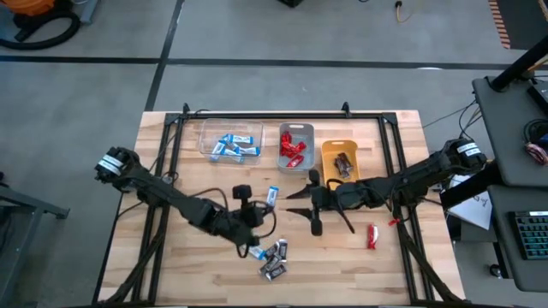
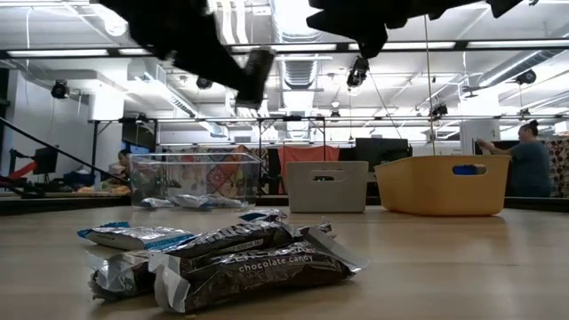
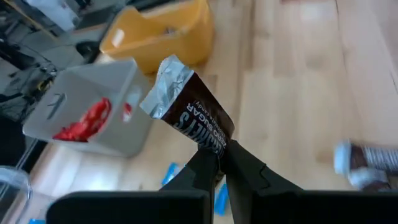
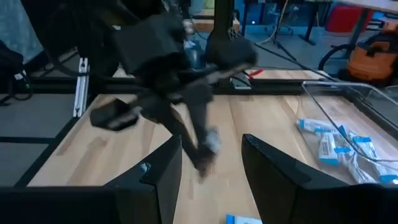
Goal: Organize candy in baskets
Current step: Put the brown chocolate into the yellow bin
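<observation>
- Sorting is partly done: the clear basket (image 1: 231, 139) near the worktop's far edge holds several blue-and-white bars (image 1: 235, 147), the grey-blue basket (image 1: 295, 145) beside it holds red pieces (image 1: 293, 151), and the orange-yellow basket (image 1: 340, 161) holds at least one dark bar.
- Holding a dark brown bar (image 3: 198, 122) pinched by one end, the left gripper (image 3: 219, 163) is clenched on it above the worktop's middle, short of the baskets (a brown bar, so I judge it belongs in the orange-yellow one).
- The right gripper (image 1: 315, 205) hovers with fingers spread and nothing between them, just in front of the grey-blue basket.
- Left to sort: a small heap of brown bars (image 1: 273, 259) near the front edge, two loose blue-and-white bars (one mid-table, one beside the heap), and a red piece (image 1: 372, 236) toward the right edge.
- Room: bare wood to both sides, but the two grippers sit near each other before the baskets, so the path looks tight.
</observation>
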